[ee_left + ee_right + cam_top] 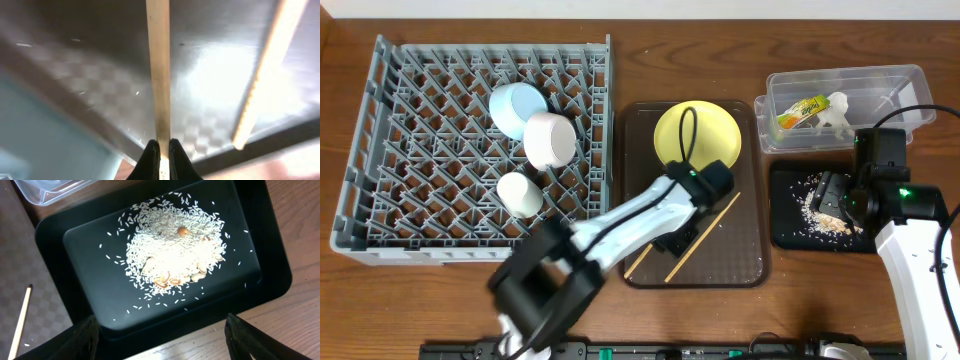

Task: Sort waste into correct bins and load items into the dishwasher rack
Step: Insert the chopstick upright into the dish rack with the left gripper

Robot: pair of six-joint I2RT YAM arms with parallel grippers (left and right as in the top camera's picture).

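Leftovers of pale grains and beige bits lie heaped in the black tray. The right gripper hangs above that tray's near rim, fingers spread wide and holding nothing. Beside it, the clear tub contains the wrapper and the white scrap. Over the brown tray, the left gripper is clamped on the middle of one chopstick. The second chopstick lies loose on the tray just beside it. The yellow plate sits at the tray's far end. In the rack rest the light blue bowl, white bowl and small cup.
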